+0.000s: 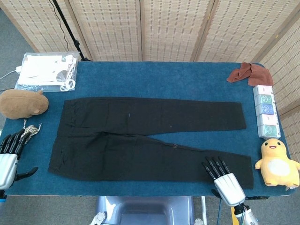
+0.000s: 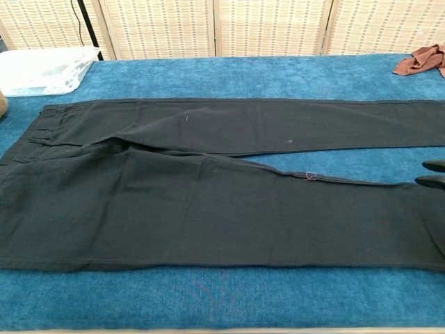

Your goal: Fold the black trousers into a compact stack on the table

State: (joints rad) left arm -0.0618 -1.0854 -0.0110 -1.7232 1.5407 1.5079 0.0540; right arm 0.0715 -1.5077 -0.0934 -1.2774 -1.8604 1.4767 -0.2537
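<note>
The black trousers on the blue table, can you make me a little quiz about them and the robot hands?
1. True or false: the black cotton trousers are already folded into a stack.
2. Which soft toy sits nearest the right hand?
A. the brown plush hamster
B. the yellow plush duck-like toy
C. a green frog
3. Fill in: the left hand hangs beside the trousers' ____ end.

Key
1. False: they lie flat and spread out, both legs pointing towards the right side of the blue cloth-covered table.
2. B.
3. Waist. That hand holds nothing, and its fingers are apart.
</note>
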